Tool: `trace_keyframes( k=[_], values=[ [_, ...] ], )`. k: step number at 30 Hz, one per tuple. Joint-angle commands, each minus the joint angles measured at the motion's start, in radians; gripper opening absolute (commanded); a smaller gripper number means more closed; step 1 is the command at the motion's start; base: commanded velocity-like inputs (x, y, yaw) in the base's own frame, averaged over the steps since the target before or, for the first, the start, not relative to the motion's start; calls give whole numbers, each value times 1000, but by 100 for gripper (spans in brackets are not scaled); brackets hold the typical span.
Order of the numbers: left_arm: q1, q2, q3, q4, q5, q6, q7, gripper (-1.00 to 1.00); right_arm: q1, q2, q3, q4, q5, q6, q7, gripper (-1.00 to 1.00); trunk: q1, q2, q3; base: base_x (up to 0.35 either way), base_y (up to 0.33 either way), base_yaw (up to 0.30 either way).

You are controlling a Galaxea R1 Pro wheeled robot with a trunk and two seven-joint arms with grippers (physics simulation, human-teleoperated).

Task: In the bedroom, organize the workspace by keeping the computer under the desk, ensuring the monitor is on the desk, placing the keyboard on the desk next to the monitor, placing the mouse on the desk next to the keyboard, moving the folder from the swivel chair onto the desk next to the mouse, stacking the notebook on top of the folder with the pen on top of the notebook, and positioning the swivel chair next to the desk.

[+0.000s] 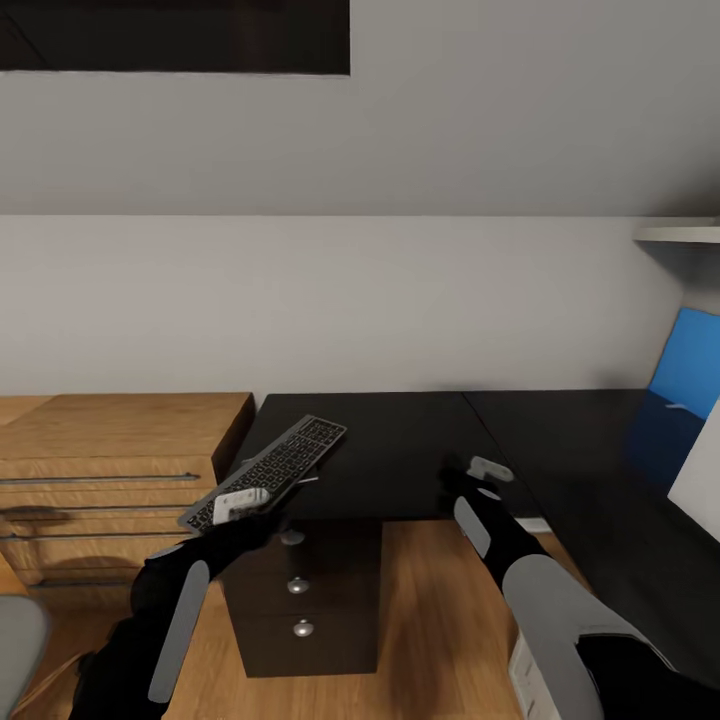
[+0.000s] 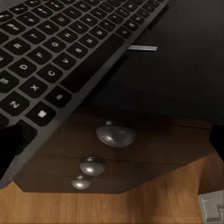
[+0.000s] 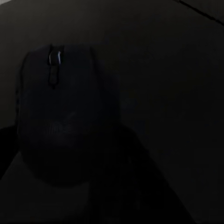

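Note:
The slim keyboard (image 1: 272,466) lies slanted across the left front corner of the black desk (image 1: 400,450), its near end past the edge. My left gripper (image 1: 240,505) is at that near end. In the left wrist view its fingers (image 2: 9,144) stand wide apart, one against the corner of the keyboard (image 2: 60,51). My right gripper (image 1: 480,478) hovers low over the desk's front edge. The right wrist view shows the black mouse (image 3: 65,116) very close on the dark top; it is too dark to see the fingers. The monitor's white back (image 1: 697,465) stands at far right.
Black drawers with silver knobs (image 1: 298,585) sit under the desk corner. A light wood drawer unit (image 1: 110,470) stands to the left. A grey chair seat (image 1: 15,640) shows at lower left, a white-grey box corner (image 1: 525,672) on the floor at right, a blue panel (image 1: 690,365) behind.

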Motion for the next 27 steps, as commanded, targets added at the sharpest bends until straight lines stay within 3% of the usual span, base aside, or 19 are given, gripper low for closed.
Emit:
trace_keyframes(
  k=[1,3,8,11,16,27],
  values=[
    [-1,0,4,-5,11,4,6,100,0,1,-1,-2,-4,5,-3,-100,0,-1,-1,0,0,164],
    [1,1,19,-21,11,4,6,100,1,1,5,-2,-4,5,-2,-100,0,-1,-1,0,0,198],
    [14,0,140,-46,15,3,-1,100,1,11,44,-2,-5,5,0,-100,0,-1,-1,0,0,246],
    [16,0,181,-49,22,3,-8,100,1,19,55,-2,-6,5,1,-100,0,-1,-1,0,0,261],
    [17,-1,206,-50,31,4,-25,100,1,26,61,-2,-6,5,1,-100,0,-1,-1,0,0,265],
    [18,-2,209,-49,33,4,-29,100,1,32,62,-1,-6,7,1,-100,0,-1,-2,0,0,264]
  ],
)
